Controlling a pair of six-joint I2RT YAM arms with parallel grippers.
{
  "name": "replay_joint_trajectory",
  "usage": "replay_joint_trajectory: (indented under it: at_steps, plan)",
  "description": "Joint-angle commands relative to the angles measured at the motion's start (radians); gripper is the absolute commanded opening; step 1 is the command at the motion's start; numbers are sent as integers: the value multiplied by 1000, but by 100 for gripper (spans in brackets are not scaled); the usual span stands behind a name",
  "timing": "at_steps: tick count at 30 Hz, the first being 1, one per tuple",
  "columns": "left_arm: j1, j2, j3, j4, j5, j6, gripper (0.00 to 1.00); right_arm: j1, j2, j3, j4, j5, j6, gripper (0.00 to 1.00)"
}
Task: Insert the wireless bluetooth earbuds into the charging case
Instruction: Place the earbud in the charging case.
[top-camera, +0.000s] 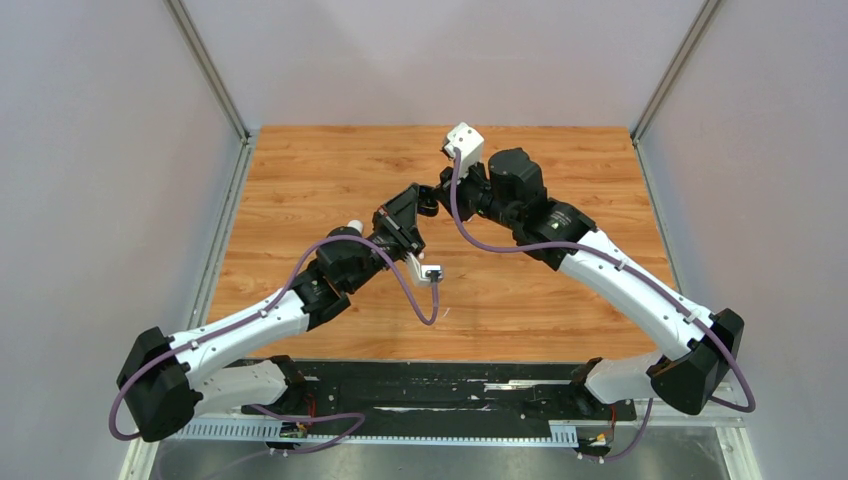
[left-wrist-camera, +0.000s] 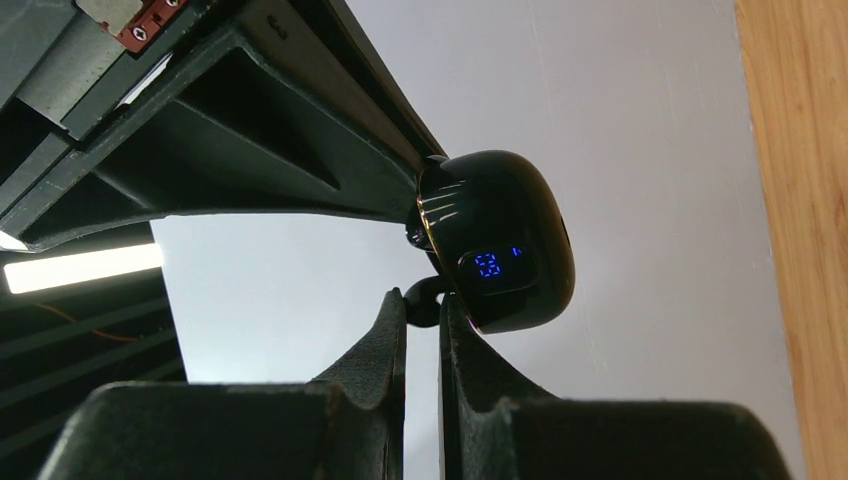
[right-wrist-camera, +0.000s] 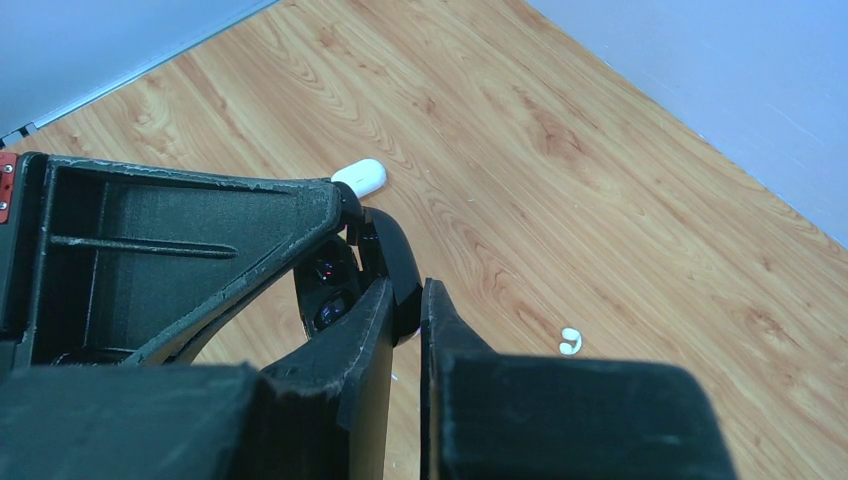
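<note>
Judging by the setup, the earbud should be going in slowly and squarely. The left gripper (left-wrist-camera: 422, 308), fingertips nearly pressed together, is pinching a black earbud (left-wrist-camera: 427, 292) at the eight o'clock edge of the black charging case (left-wrist-camera: 497, 240). The right gripper (right-wrist-camera: 405, 300) is clamping that case in mid-air. The case is gleaming glossy, with blue digits glowing. Beyond, on the wooden table (right-wrist-camera: 600, 200), a white earbud (right-wrist-camera: 570, 342) is lying at four o'clock and a white case (right-wrist-camera: 360, 177) at twelve.
</note>
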Motion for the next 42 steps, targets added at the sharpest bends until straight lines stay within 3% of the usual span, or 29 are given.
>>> replay_joint_trajectory:
  at_steps: [1, 42]
  plan:
    - [-1, 15, 11, 76, 15, 23, 0, -5, -2, 51, 47, -18, 2, 0]
    - [-2, -35, -20, 47, 23, -30, 0, -6, 0, 52, 78, 23, -22, 0]
